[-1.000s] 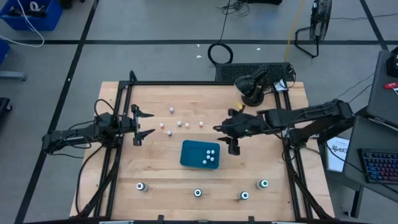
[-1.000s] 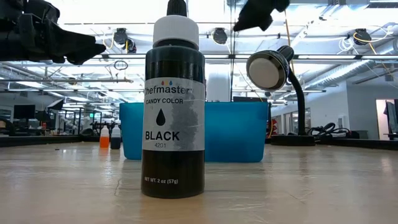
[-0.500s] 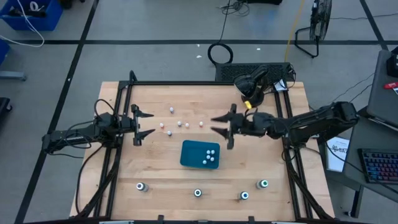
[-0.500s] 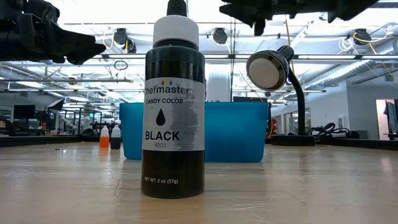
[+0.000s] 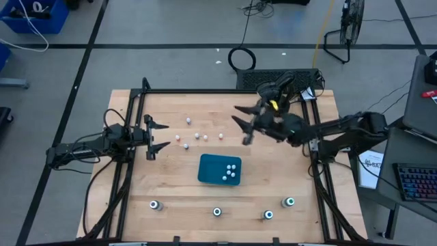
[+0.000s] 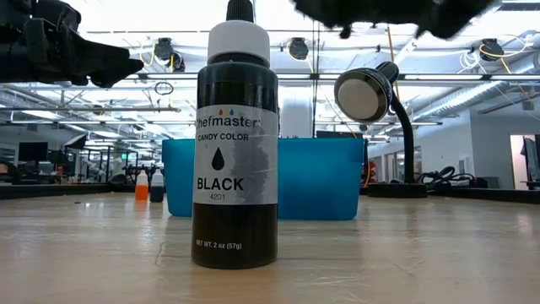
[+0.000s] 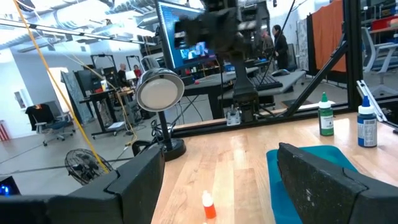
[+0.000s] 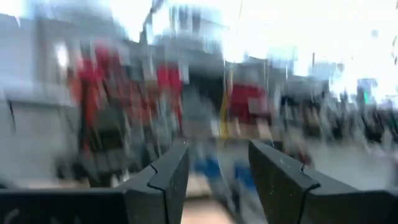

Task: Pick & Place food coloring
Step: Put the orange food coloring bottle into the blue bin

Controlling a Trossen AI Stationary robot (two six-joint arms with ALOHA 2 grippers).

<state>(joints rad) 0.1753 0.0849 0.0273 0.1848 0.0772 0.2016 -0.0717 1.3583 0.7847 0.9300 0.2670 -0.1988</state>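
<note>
Several tiny food coloring bottles (image 5: 197, 136) stand on the wooden table, left of centre toward the far side. A few more with white caps (image 5: 232, 171) sit inside the teal tray (image 5: 210, 169). Bigger dark bottles (image 5: 217, 212) stand in a row along the near edge; one, labelled black (image 6: 235, 143), fills the low view. My right gripper (image 5: 240, 124) hovers open and empty, high over the table beyond the tray's far side. My left gripper (image 5: 158, 137) waits open at the left, also empty.
A desk lamp (image 5: 276, 96) stands at the far right of the table, close behind my right arm. Black frame rails (image 5: 136, 116) run along the table's sides. Bare wood lies between the tray and the near row of bottles.
My right gripper has risen off the tray's far right corner and swung toward the far edge. It has tipped from pointing down to pointing about level toward the table's left. Its fingers stay as wide apart as before. The bottles and tray have not moved.
</note>
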